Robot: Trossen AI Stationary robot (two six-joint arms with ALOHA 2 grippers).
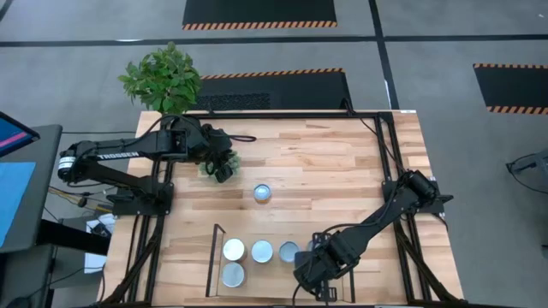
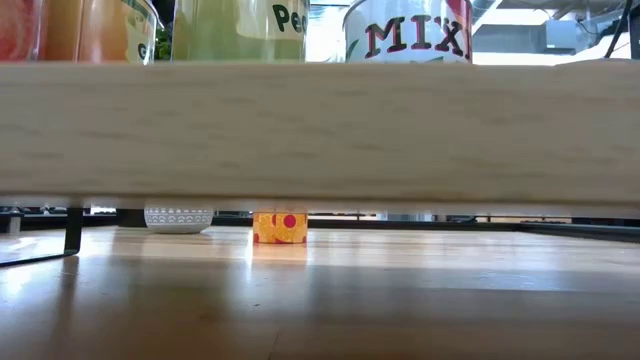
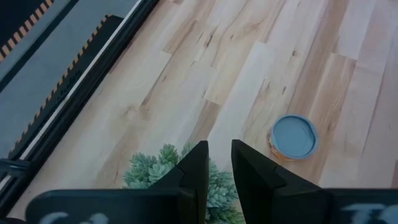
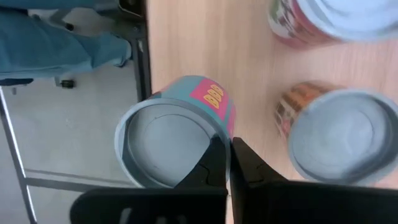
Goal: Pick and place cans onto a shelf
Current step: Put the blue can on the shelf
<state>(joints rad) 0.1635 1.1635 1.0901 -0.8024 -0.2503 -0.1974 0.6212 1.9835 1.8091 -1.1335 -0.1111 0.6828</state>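
— What sort of place is this?

— A robotics lab or test floor. A pale butcher-block wooden counter [image 1: 317, 162] stands on a smooth grey floor [image 1: 86, 77] ruled with dark lines, and black floor mats edged in orange-and-black hazard stripes [image 1: 259, 13] lie at twelve and two o'clock.

— Anything else?

— Two dark jointed robot arms [image 1: 120, 158] are mounted on a black metal frame [image 1: 390, 145], and a blue-lit monitor screen [image 1: 13, 135] sits at nine o'clock.
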